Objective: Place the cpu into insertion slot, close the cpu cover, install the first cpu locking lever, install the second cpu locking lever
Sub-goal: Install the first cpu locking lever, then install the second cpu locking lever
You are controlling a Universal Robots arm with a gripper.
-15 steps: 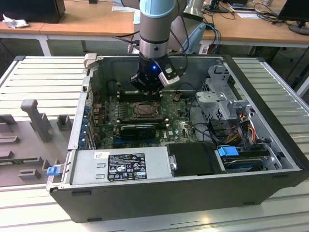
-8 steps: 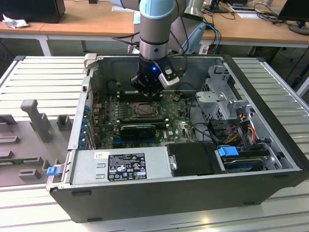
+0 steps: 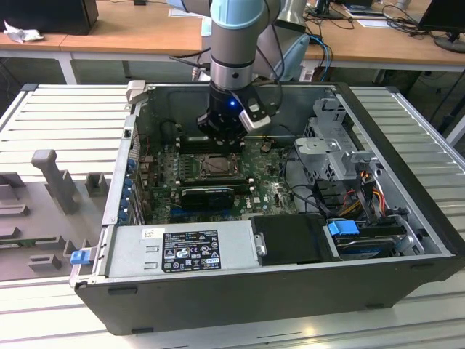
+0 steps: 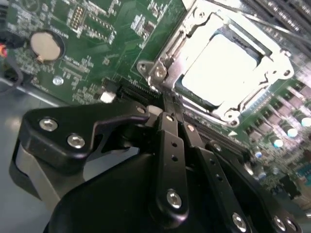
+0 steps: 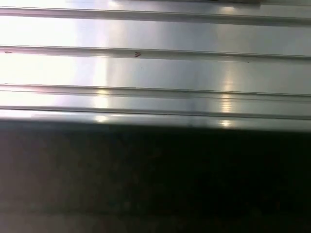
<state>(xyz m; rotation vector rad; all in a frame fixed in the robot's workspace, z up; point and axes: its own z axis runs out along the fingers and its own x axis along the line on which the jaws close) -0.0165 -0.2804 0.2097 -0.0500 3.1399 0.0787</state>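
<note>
Where desks stand, ribbed table (image 3: 43, 116)

Open computer case (image 3: 407, 270) on ribbed table (image 3: 65, 116); coin battery (image 4: 46, 45) on board.

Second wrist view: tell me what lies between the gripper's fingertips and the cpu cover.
In the second wrist view, only a short strip of green board and a dark connector edge separates the gripper from the cpu cover.

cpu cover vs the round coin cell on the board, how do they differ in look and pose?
The cpu cover is a square silvery frame with a window showing the pale cpu; the coin cell is a solid round disc. The cover lies closed over the insertion slot close to the gripper; the coin cell sits farther off on bare green board. Both are shiny metal, lying flat on the board.
</note>
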